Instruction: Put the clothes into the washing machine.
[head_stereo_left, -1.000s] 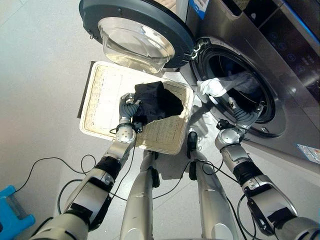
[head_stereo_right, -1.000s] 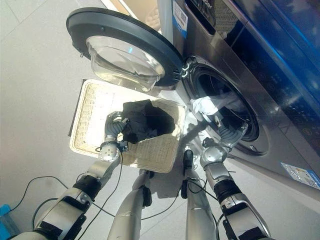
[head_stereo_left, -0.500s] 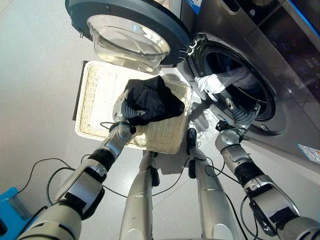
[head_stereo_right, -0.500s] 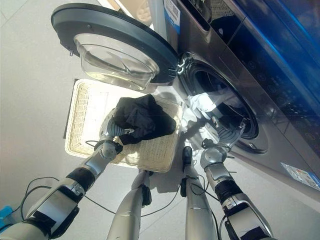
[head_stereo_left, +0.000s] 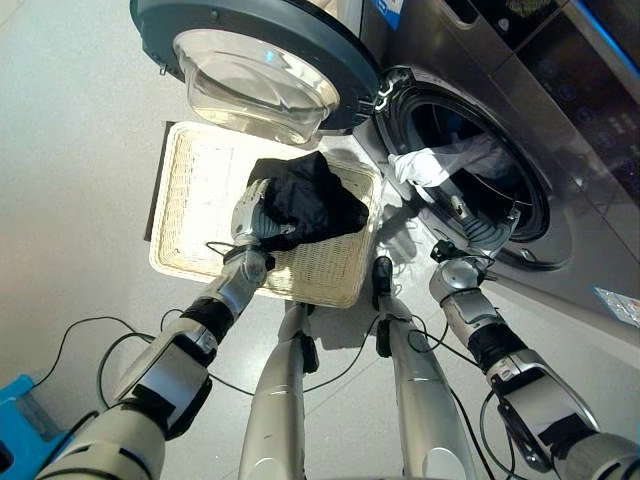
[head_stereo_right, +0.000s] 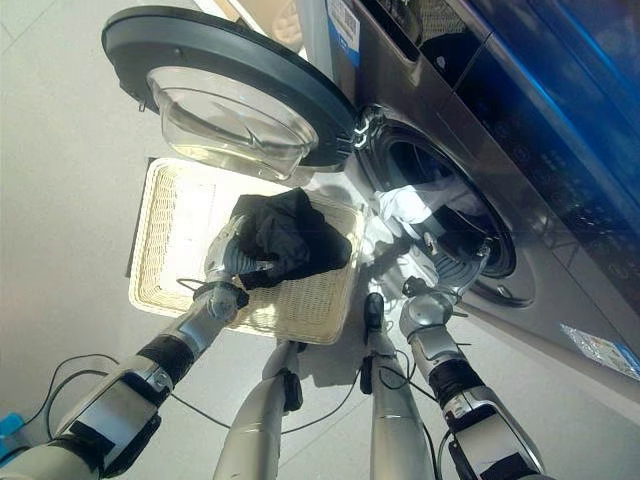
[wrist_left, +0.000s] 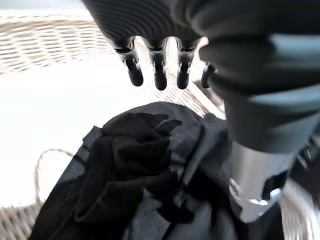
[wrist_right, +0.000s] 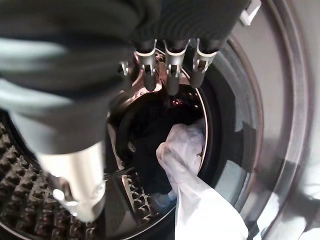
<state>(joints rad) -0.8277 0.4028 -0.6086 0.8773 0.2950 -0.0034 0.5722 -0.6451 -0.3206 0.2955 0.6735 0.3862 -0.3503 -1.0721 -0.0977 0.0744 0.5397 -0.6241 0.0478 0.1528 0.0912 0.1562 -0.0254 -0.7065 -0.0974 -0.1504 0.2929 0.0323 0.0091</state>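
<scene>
Left eye view: left hand (head_stereo_left: 252, 218) is open above the black garment (head_stereo_left: 308, 200) in the wicker basket's (head_stereo_left: 200, 190) 3 o'clock end. Right hand (head_stereo_left: 478, 232), fingers straight and empty, sits at the drum opening's (head_stereo_left: 480, 170) rim, where white cloth (head_stereo_left: 432, 166) spills out. Beyond, the door (head_stereo_left: 255, 60) stands wide open.

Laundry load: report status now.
Left hand open above black garment in basket. Right hand open at drum mouth. White cloth hanging over door rim.
</scene>
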